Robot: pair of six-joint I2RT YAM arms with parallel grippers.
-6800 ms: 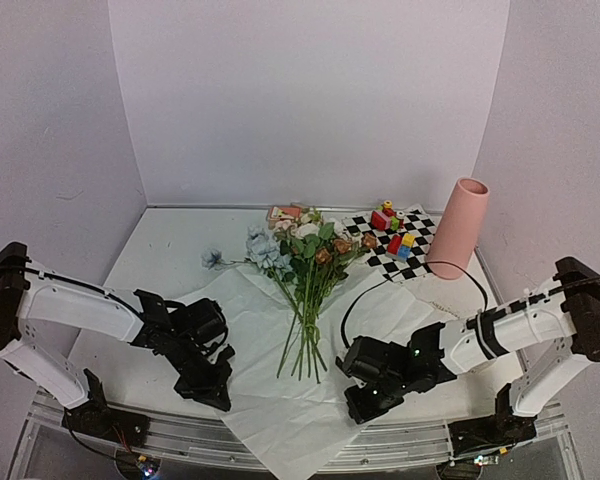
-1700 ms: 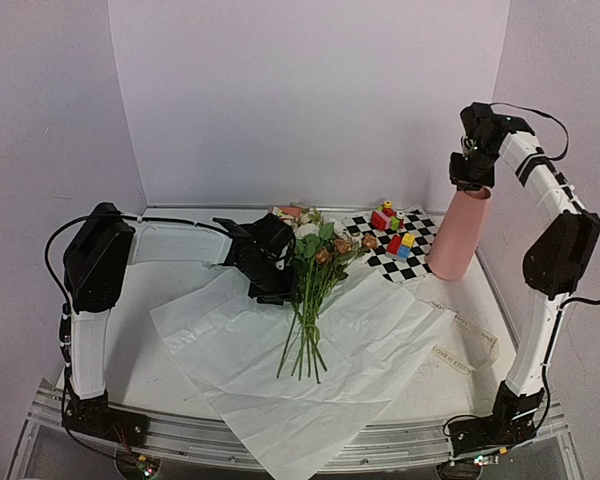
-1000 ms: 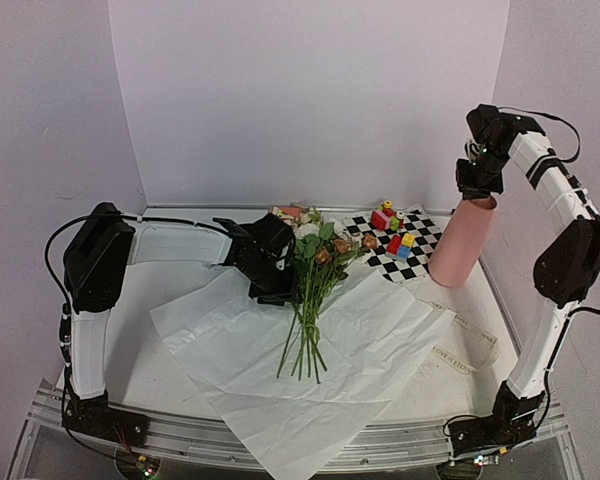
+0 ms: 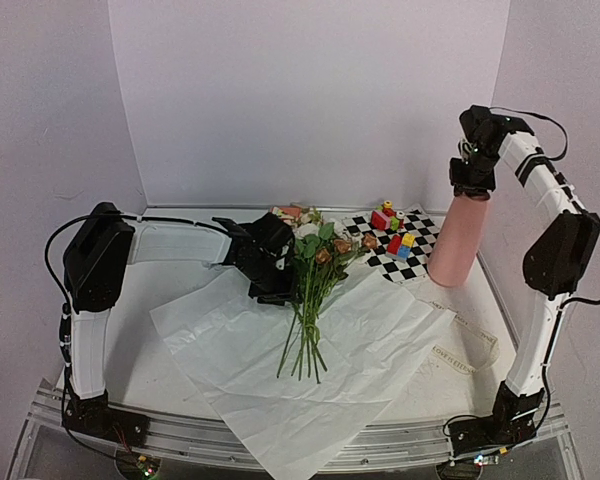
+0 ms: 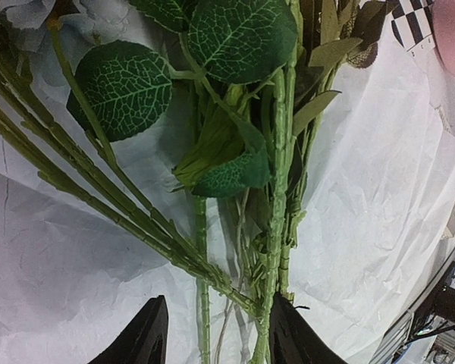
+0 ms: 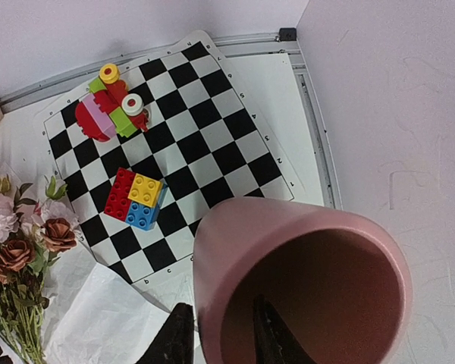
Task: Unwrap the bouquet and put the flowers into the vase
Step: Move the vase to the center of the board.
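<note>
Pink vase (image 4: 453,245), bench (image 4: 170,250) 2 o'clock: my right claw (image 6: 221,318) just parted astride its rim, vase ready; left claw (image 5: 216,318) spread around flowers (image 4: 315,250)

**Illumination and image quality, three views.** We are looking at a scene lit brightly and evenly from above, and the white walls (image 4: 310,100) are taking on a faint lilac cast. In the overhead view, soft shadows are pooling under the left claw (image 4: 277,294) and under the flowers (image 4: 310,265) just beside it. We are finding no hard glare there. In the left wrist view, the leaves ahead of the fingers (image 5: 152,337) are showing crisp veins, and the fingers themselves are blurring into dark shapes. The paper (image 5: 379,189) beyond them is reading bright with its creases legible. In the right wrist view, the vase (image 6: 208,258) rim, straddled by the right claw (image 6: 221,341), is rendering softly. Its interior is darkening, and the chequered mat (image 6: 174,152) ahead is appearing sharp.
</note>
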